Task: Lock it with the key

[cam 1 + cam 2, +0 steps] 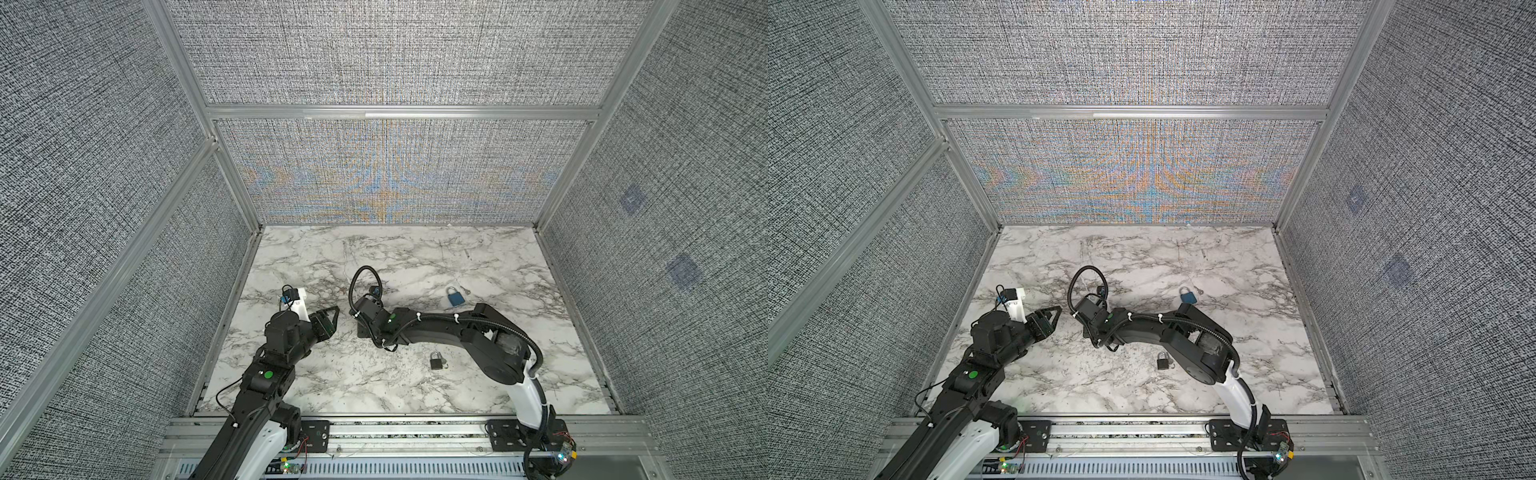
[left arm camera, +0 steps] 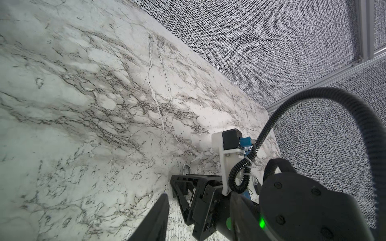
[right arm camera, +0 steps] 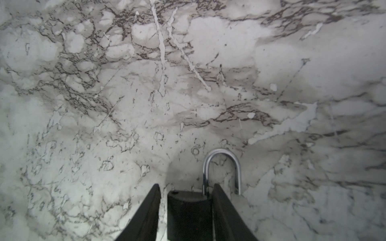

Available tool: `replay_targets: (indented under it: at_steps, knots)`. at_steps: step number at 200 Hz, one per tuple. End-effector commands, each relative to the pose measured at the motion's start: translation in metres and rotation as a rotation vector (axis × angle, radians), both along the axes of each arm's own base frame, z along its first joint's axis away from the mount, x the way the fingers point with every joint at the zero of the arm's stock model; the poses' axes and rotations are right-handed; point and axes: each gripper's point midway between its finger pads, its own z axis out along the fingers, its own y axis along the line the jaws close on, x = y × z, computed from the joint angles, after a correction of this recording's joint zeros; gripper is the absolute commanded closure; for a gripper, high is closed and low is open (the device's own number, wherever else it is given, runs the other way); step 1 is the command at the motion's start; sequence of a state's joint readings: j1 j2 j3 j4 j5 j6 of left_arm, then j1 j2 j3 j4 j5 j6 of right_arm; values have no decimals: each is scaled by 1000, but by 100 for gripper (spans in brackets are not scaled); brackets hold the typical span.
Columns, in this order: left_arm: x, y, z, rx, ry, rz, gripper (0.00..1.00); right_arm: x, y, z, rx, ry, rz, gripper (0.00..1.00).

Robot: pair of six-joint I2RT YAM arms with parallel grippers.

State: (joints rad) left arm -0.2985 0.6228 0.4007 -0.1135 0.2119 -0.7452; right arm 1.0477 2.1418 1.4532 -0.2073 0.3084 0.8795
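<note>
1. Right gripper [image 3: 186, 185] lies low over the table [image 1: 415, 257], its arm bent flat and reaching across the middle.
2. Its jaws stand apart astride a black lock [image 3: 188, 212], with a gap at one finger. The shackle [image 3: 222, 164] pokes past the tips.
3. Left gripper [image 1: 334, 320] faces it, apart and empty.
4. Back along the right arm, a blue lock [image 1: 455, 297] and a second black lock [image 1: 435, 360] flank it.

**Marble bench inside a fabric-panelled cell**

A white marble-patterned bench [image 1: 415, 257] with grey veins fills the lower middle of both top views. Grey woven-textured wall panels [image 1: 395, 50] in aluminium framing [image 1: 399, 112] enclose it at left, right and top. An aluminium rail [image 1: 415, 430] runs along the bottom.
</note>
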Motion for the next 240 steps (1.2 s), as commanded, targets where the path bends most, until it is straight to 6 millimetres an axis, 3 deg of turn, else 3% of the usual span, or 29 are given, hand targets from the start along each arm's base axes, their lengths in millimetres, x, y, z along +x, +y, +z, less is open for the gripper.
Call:
replay_targets:
  at_steps: [1,113,223,240]
  knots:
    - [1,0,0,-8,0,5,50,-10,-14,-14,-88,43,10,58]
    - [1,2,-3,-9,3,13,49,-21,-20,-29,-243,98,114,59]
    - [-7,13,13,29,-19,49,49,-25,-31,-48,-334,143,124,64]
    - [-7,13,13,29,-18,48,49,-25,-32,-48,-337,140,120,71]
